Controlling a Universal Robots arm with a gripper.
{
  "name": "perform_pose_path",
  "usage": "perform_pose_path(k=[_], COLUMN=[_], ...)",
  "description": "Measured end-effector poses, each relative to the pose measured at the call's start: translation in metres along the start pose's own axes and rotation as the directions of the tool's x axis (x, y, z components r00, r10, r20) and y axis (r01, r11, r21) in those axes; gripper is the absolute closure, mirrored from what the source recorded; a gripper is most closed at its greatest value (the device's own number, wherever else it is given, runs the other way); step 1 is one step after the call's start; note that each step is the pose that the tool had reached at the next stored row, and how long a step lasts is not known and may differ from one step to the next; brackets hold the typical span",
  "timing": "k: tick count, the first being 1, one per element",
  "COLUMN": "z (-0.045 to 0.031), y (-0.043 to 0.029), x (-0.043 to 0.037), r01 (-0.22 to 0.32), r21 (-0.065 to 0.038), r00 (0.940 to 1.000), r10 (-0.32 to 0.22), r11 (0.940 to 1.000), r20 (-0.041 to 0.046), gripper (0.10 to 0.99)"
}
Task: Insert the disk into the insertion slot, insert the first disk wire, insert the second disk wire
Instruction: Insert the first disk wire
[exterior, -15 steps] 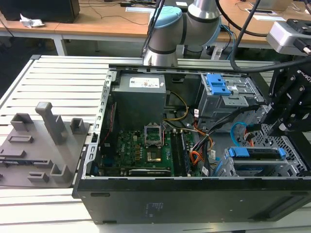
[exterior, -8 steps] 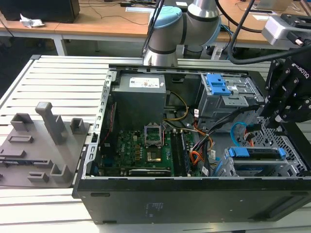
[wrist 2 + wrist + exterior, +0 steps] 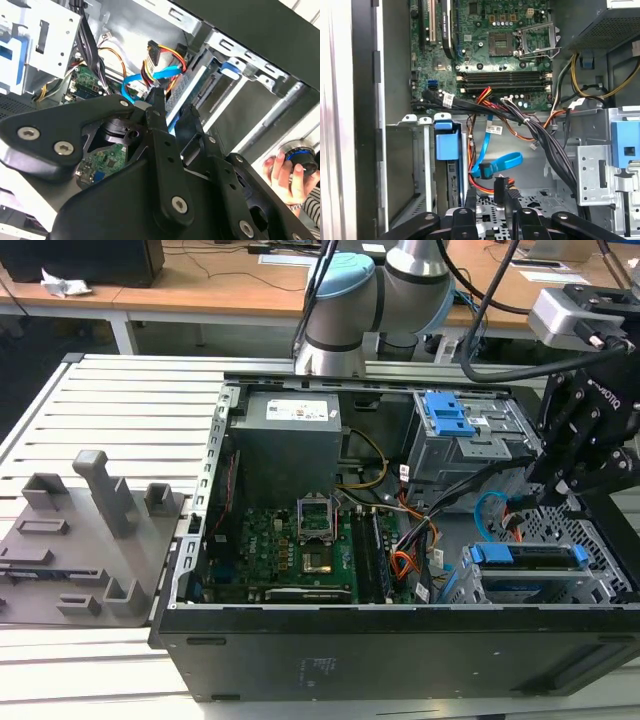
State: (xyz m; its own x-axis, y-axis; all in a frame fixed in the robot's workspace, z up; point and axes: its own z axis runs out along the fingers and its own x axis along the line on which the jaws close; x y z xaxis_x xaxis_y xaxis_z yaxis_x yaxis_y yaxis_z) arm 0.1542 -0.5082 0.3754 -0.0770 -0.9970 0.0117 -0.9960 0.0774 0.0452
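Observation:
The disk (image 3: 527, 557) in its blue caddy sits inside the insertion slot (image 3: 604, 571), the grey perforated cage at the case's corner on the exterior view's right. In the first wrist view the caddy's blue end (image 3: 445, 143) pokes out of the cage (image 3: 413, 170). My gripper (image 3: 541, 498) hangs beside that cage, open, with a narrow gap and nothing between its fingers (image 3: 470, 201). The second disk wire (image 3: 496, 165), a light-blue loop, and the first disk wire (image 3: 484, 187), orange-red strands, lie loose right in front of the fingertips (image 3: 156, 102). Both wires (image 3: 150, 79) (image 3: 156, 56) end beside the disk's edge (image 3: 196, 82).
A grey cage with a blue latch plate (image 3: 448, 418) stands behind the gripper. A thick black cable bundle (image 3: 540, 137) crosses between the motherboard (image 3: 290, 545) and the wires. A person's hand (image 3: 281, 171) holds a round knob outside the case. A grey fixture plate (image 3: 80, 540) lies beside the case.

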Motion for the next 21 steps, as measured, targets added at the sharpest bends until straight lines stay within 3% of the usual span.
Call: perform_pose_path(k=[4, 8, 14, 21], z=[0.0108, 0.0161, 0.021, 0.023], y=[0.0003, 0.0006, 0.0004, 0.0003], x=[-0.0107, -0.0176, -0.0181, -0.0181], r01=[0.0, 0.0, -0.002, -0.002], r21=[0.0, 0.001, 0.003, 0.003], r00=[1.0, 0.9999, 0.9993, 0.9991], r10=[0.0, 0.0, 0.002, 0.002], r11=[1.0, 1.0, 1.0, 1.0], r20=[-0.0017, -0.0106, -0.0369, -0.0421], gripper=[0.725, 0.725, 0.725, 0.741])
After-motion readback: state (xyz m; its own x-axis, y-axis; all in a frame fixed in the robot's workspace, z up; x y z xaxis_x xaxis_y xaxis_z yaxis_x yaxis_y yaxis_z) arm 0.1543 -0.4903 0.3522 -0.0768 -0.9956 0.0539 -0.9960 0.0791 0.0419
